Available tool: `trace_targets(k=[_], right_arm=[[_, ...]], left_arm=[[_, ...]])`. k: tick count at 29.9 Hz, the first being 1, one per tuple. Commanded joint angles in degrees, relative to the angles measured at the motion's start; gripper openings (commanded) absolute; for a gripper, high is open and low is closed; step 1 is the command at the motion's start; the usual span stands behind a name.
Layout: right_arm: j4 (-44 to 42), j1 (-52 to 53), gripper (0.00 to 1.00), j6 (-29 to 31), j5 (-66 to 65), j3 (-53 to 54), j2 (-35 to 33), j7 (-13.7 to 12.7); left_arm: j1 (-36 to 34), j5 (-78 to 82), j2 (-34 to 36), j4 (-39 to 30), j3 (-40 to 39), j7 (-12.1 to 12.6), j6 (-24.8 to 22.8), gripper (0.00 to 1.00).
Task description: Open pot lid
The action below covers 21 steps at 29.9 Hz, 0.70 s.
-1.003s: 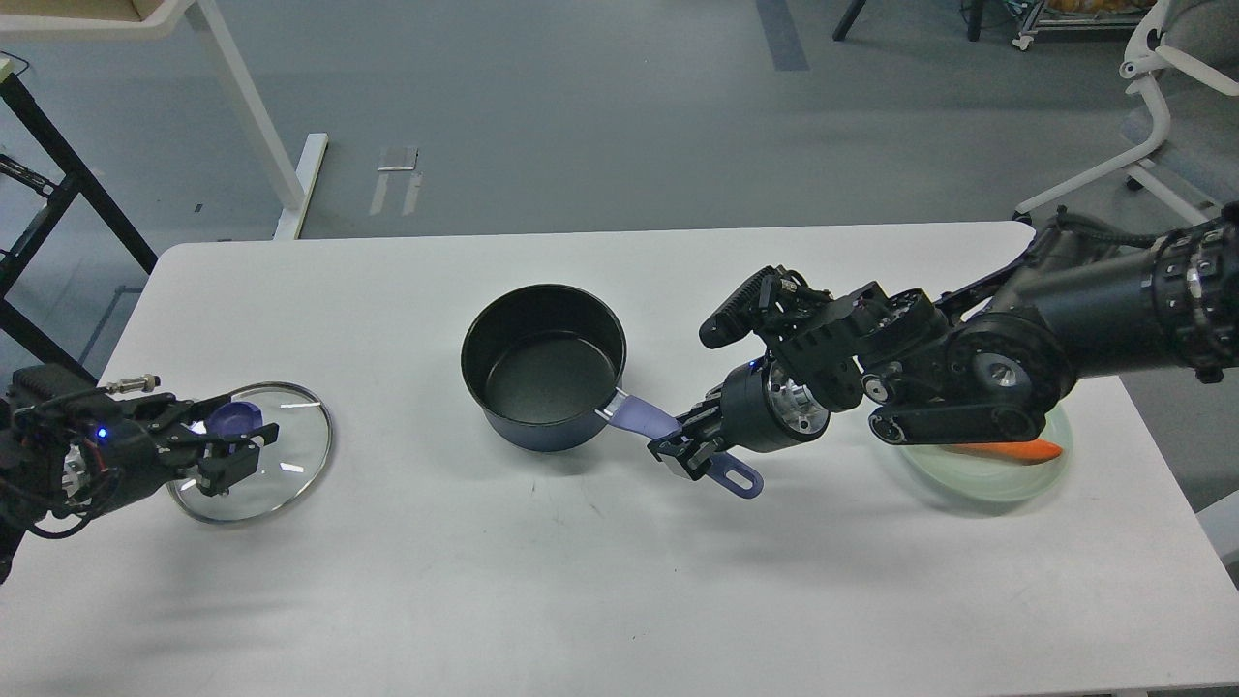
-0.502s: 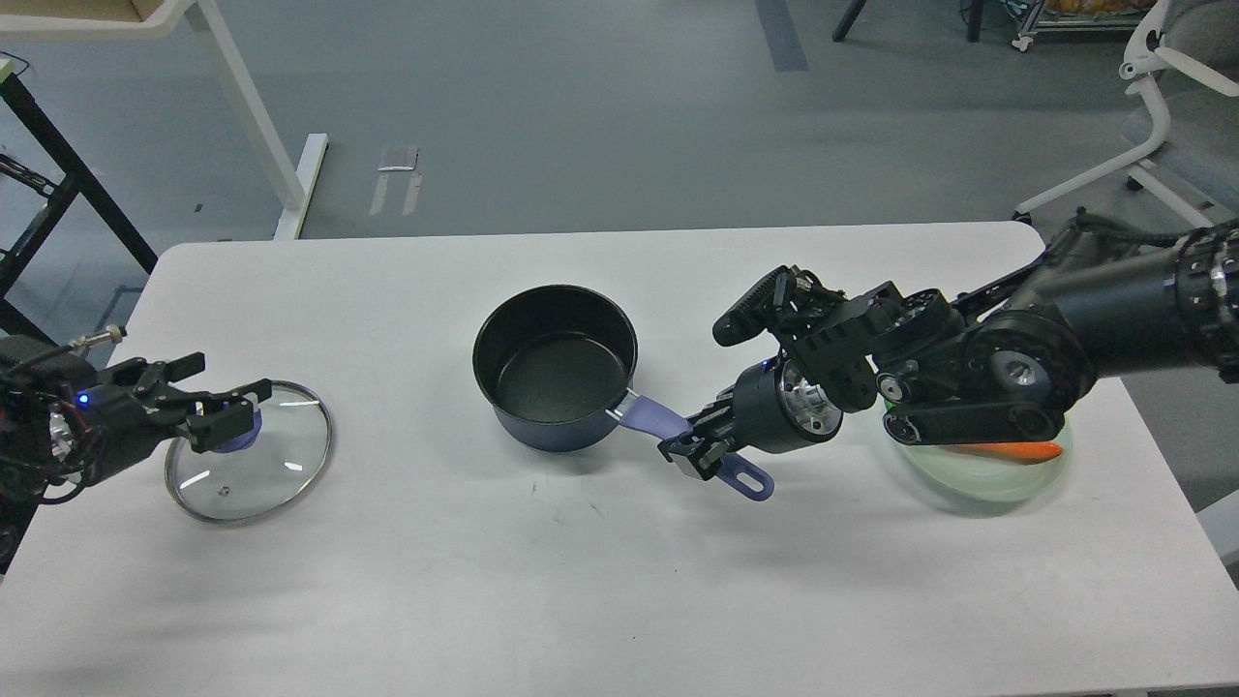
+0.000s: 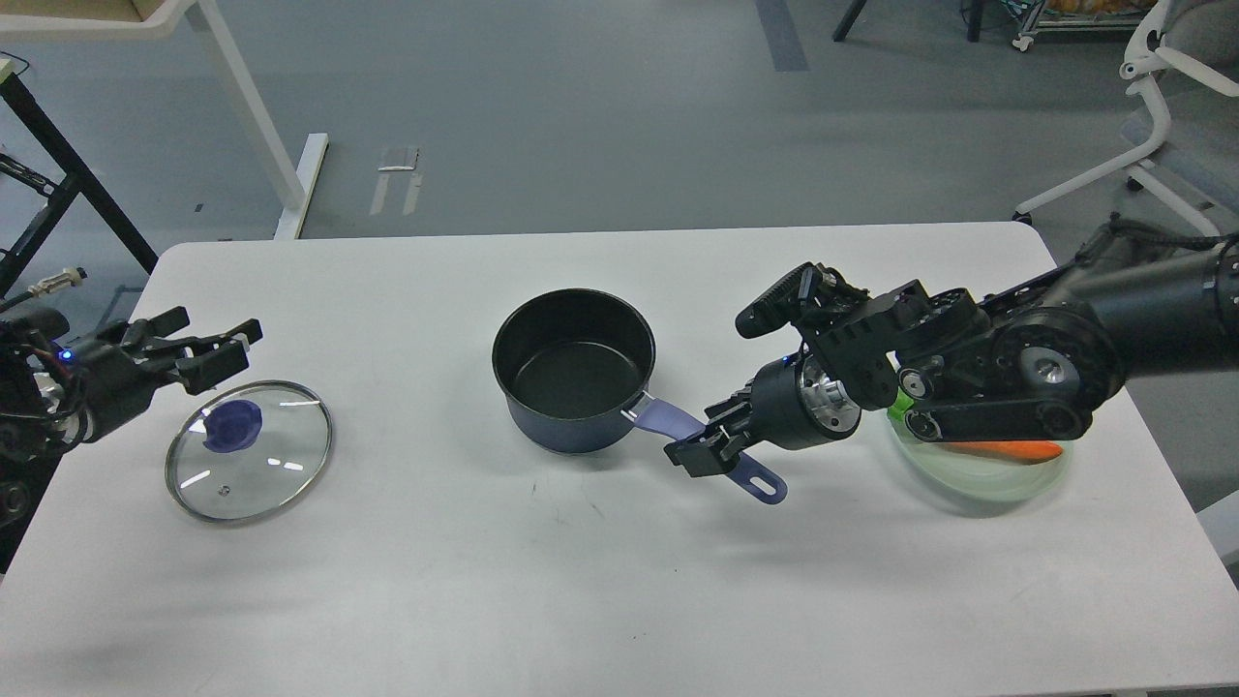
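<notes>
Black jointed arms with silver wrist rings, blue LED.

pot (image 3: 573,373) mid-table, lid (image 3: 248,450) left, plate (image 3: 978,469) right

place: lab/office | floor (image 3: 600,116): grey, upper frame | chair (image 3: 1162,106): upper right | bench (image 3: 581,581): white | desk legs (image 3: 252,116): upper left

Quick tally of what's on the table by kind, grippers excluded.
Pots: 1, the open pot
Lids: 1, the glass lid
Plates: 1, the green plate
Carrots: 1, the carrot on that plate
Total: 4
</notes>
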Motion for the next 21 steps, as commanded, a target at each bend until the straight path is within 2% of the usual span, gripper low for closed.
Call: trace_targets(k=[1, 8, 12, 17, 21], right_arm=[[-0.74, 0.09, 0.97, -0.08, 0.62, 5.27, -4.15, 0.01], [-2.41, -5.35, 0.99, 0.10, 0.80, 23.37, -14.70, -0.17], [-3.90, -13.69, 0.99, -0.34, 0.80, 36.98, -20.77, -0.35], [-8.11, -25.82, 0.99, -0.25, 2.11, 56.06, -21.84, -0.35], [-11.46, -34.52, 0.99, -0.43, 7.89, 68.03, -20.87, -0.26]], left_arm=[[-2.67, -5.49, 0.08, -0.13, -0.07, 0.00, -0.02, 0.99], [-5.93, -23.07, -1.32, -0.48, -0.16, 0.00, -0.98, 0.99], [-7.42, -37.20, -7.11, 0.22, -1.56, 0.00, -1.16, 0.99], [-7.43, -51.89, -9.75, 0.49, -2.70, 0.00, -1.16, 0.99], [-7.25, -60.25, -14.58, 1.10, -5.95, 0.00, -1.25, 0.99]])
